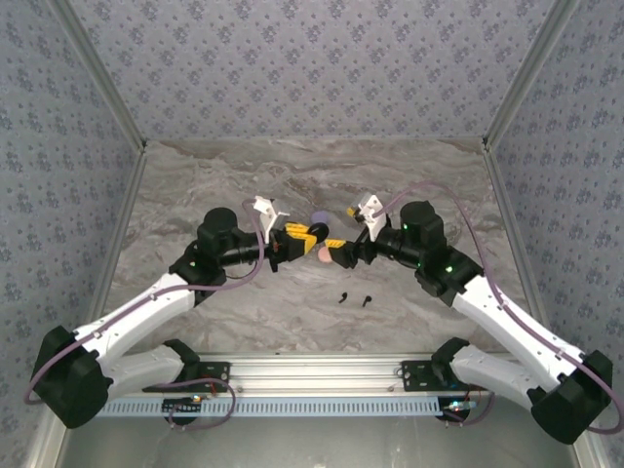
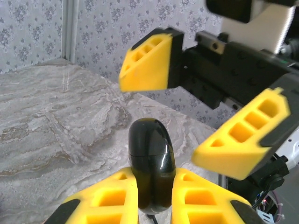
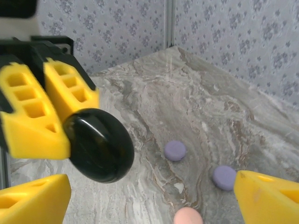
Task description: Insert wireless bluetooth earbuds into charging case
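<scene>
Two robot arms (image 1: 146, 312), one at lower left and one at lower right of the overhead view. Two grippers: left gripper (image 2: 154, 182), right gripper (image 3: 149, 200). Four yellow fingers (image 3: 28, 116) in all, two to each. One glossy black case (image 3: 98, 144), left of centre in the right wrist view. Two lilac discs (image 3: 175, 150), at middle and lower right there. One pale pink disc (image 3: 188, 216) at the bottom edge. Two tiny black earbuds (image 1: 342, 297), side by side just below centre overhead.
</scene>
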